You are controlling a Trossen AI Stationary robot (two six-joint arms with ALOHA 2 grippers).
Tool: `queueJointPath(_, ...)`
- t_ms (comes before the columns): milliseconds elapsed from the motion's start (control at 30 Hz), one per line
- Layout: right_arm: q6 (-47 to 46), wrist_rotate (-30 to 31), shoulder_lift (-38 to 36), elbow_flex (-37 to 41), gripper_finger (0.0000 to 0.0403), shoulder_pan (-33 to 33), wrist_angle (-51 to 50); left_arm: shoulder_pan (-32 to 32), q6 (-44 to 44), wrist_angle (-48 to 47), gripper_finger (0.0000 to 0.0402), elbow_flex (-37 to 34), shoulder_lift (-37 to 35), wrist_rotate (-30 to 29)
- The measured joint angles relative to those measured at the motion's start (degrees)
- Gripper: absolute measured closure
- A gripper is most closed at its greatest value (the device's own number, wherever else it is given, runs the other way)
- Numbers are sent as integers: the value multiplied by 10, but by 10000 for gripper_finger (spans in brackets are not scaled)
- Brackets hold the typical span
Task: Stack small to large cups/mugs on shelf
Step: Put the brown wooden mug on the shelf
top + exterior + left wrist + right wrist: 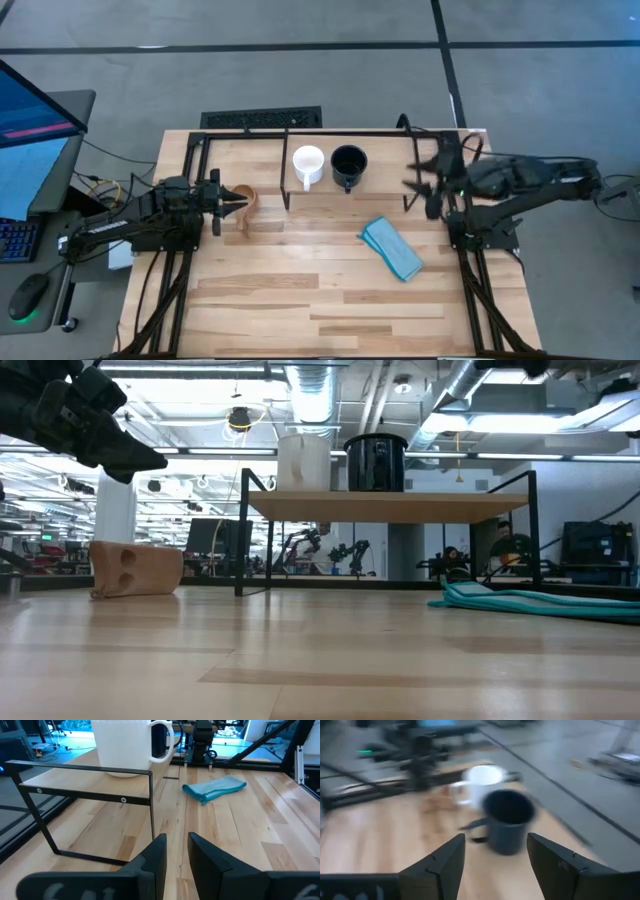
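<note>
The white mug (308, 164) and black mug (348, 166) stand on the shelf (250, 152). The tan mug (245, 208) lies on the table, beside the left gripper (236, 204), whose fingers stand slightly apart, empty. The right gripper (420, 183) is wide apart.

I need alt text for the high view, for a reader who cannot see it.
Seen from above, a white mug and a black mug stand side by side on the shelf. A tan mug lies on the table at the left hand; the right hand hovers open beside the shelf, near a blue cloth.
</note>
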State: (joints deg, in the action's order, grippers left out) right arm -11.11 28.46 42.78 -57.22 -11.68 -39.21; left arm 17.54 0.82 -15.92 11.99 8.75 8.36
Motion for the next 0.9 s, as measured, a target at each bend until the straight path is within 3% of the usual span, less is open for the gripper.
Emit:
queueJointPath(167, 25, -31, -71, 177, 168, -27, 158, 0, 2, 3, 333, 0, 0, 0)
queueJointPath(367, 12, -31, -140, 314, 168, -36, 264, 0, -2, 4, 333, 0, 0, 0)
queueJointPath(733, 26, -29, -340, 393, 168, -36, 264, 0, -1, 4, 333, 0, 0, -1)
queueJointPath(900, 21, -29, -391, 411, 168, -36, 264, 0, 0, 4, 333, 0, 0, -1)
